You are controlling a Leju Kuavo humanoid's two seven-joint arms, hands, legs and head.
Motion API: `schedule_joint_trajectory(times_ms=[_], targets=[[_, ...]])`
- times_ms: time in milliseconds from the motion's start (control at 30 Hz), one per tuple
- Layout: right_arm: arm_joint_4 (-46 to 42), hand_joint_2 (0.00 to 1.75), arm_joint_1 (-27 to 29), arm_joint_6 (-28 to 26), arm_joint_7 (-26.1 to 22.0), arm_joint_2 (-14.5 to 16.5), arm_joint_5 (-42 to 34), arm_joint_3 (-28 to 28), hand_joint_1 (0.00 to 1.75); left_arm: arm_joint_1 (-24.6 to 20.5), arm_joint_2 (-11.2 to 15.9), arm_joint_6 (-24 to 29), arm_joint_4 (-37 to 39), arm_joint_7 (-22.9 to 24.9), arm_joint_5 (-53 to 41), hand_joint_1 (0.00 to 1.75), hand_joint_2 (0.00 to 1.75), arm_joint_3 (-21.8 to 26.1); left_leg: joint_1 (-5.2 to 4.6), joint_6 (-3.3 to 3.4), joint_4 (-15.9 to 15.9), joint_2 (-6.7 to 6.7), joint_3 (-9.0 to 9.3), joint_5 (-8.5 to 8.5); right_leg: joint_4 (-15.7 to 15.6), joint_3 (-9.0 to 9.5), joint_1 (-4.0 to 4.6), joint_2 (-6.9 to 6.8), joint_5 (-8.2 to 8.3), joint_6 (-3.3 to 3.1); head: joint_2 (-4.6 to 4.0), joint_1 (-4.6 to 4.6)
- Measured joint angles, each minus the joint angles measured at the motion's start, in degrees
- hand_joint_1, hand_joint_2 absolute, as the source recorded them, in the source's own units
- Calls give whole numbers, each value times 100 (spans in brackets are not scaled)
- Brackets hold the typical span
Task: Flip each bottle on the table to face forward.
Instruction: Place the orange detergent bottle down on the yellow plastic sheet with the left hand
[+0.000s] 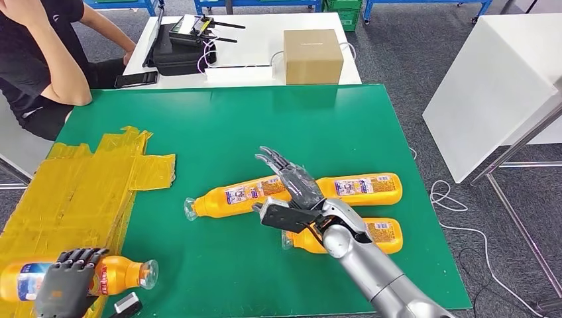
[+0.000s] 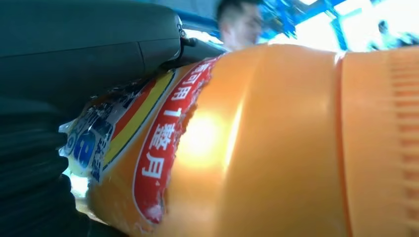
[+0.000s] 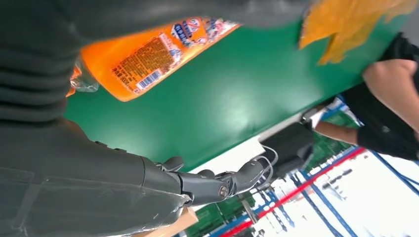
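Observation:
Three orange bottles lie on the green table. One has its cap to the left, one lies to its right, and a third lies nearer me, partly hidden by my right arm. My right hand hovers over the first two, fingers spread and holding nothing; in the right wrist view its fingers reach past a bottle. At the lower left my left hand is open over a fourth bottle's label; the left wrist view shows that bottle pressed against the hand.
Yellow taped cardboard covers the table's left side. A person sits at the far left corner. Behind the green table a white table holds a cardboard box, a black case and a phone. A white panel stands at the right.

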Motion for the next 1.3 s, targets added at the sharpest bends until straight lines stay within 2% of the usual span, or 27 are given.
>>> schedule_joint_trajectory(times_ms=[33, 167, 333, 500, 700, 800, 867, 933, 1000, 1133, 1300], targets=[[107, 175, -50, 13, -2, 21, 21, 0, 0, -3, 153, -96, 60, -12, 89, 0, 0, -146, 0, 0, 0, -1, 0, 0, 1, 0, -1, -1, 0, 0, 0, 1], [406, 175, -141, 24, -23, 106, 79, 2, 0, -39, 571, -226, 213, 21, 233, 0, 0, -582, -4, 0, 0, -16, -3, 0, 0, 1, -6, -15, 0, 1, 0, 0], [565, 175, -154, 24, -39, 163, 114, 11, 0, -117, 834, -246, 349, 191, 263, 0, 0, -886, -8, 1, 0, -24, -7, 0, -1, 5, -17, -24, 0, 1, 0, 1], [649, 175, -154, 34, -45, 183, 122, 33, 0, -144, 978, -252, 423, 263, 264, 0, 0, -1063, -10, 1, 0, -24, -5, 0, -2, 6, -18, -24, 0, 1, 0, 0], [774, 175, -192, 79, -45, 201, 139, 51, 0, -150, 999, -77, 493, 159, 510, 0, 0, -1212, -9, 1, 0, -23, -3, 0, -1, 4, -15, -24, 0, 1, 0, 1], [910, 175, -240, 107, -24, 242, 193, 58, 0, -172, 950, 155, 503, -273, 1197, 0, 0, -1253, -9, 1, 0, -23, -2, 0, -1, 4, -15, -24, 0, 1, 0, 1], [1066, 175, -311, 111, 33, 293, 264, 73, 0, -215, 807, 92, 436, -966, 2257, 0, 0, -1239, -10, 1, 1, -23, -2, 0, -1, 3, -15, -24, 0, 1, 0, 1], [1281, 175, -420, 111, 112, 367, 349, 97, 0, -273, 551, -330, 233, -1784, 3615, 0, 0, -1167, -10, 2, 1, -23, -2, 1, -1, 4, -16, -24, 0, 1, 0, 2], [1521, 175, -545, 114, 172, 457, 411, 115, 0, -340, 299, -881, -72, -2267, 4753, 0, 0, -1097, -10, 2, 2, -23, -2, 1, -1, 5, -17, -24, 0, 1, 0, 3], [2034, 175, -799, 118, 264, 634, 538, 133, 0, -448, 25, -1661, -704, -2423, 6346, 0, 0, -1058, -12, 3, 3, -23, -1, 1, -1, 4, -18, -24, 0, 1, 0, 2], [2492, 175, -1011, 124, 356, 795, 632, 138, 0, -509, -134, -2170, -1313, -2428, 7103, 0, 0, -1066, -11, 3, 3, -23, -3, 1, -1, 1, -14, -23, 0, 1, 0, 0]])
